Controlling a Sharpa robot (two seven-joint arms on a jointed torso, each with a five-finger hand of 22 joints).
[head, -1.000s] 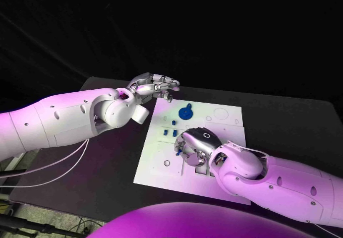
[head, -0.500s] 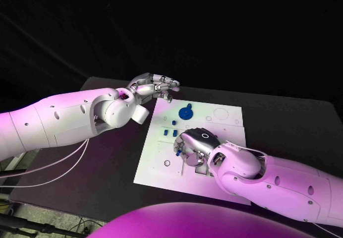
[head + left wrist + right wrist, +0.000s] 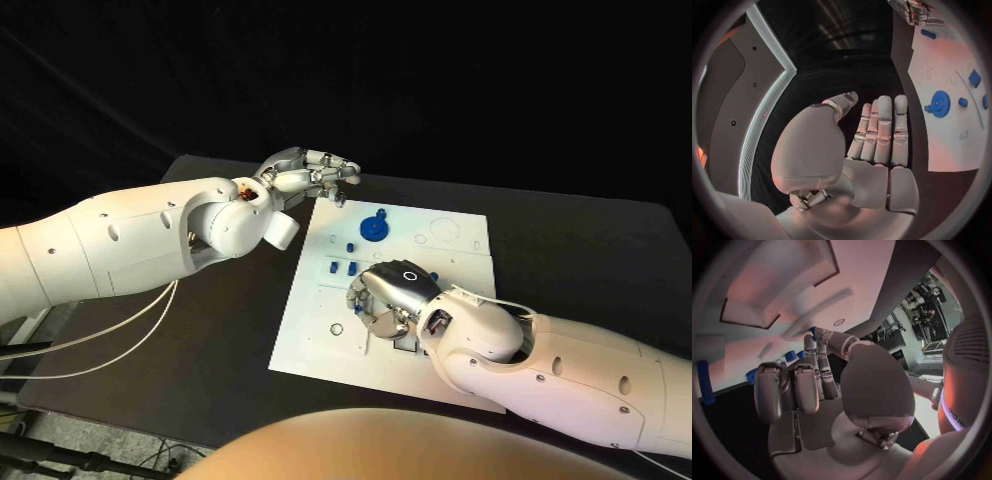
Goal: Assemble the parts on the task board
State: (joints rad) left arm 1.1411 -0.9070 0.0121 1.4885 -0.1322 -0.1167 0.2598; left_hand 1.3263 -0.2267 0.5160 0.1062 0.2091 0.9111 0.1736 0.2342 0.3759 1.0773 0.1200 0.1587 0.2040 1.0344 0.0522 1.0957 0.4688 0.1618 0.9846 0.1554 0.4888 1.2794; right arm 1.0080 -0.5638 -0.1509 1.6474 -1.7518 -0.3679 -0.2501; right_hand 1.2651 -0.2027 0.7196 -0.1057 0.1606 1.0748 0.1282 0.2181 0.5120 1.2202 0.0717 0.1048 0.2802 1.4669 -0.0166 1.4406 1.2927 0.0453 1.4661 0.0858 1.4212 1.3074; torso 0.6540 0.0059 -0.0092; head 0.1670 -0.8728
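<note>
A black table (image 3: 173,340) under a dark backdrop carries the white task board (image 3: 325,345). Nearest, the right hand (image 3: 387,297) hangs low over the board's middle, fingers curled downward; whether they grip anything cannot be told. Small blue parts (image 3: 339,267) lie just beyond its fingers, a blue gear (image 3: 374,227) farther on. Beyond the board's far corner, the left hand (image 3: 310,172) hovers, fingers straight, together, holding nothing. No legible writing.

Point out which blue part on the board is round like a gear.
The blue gear-shaped disc near the task board's far edge; the other blue parts nearer the right hand are small blocks.
</note>
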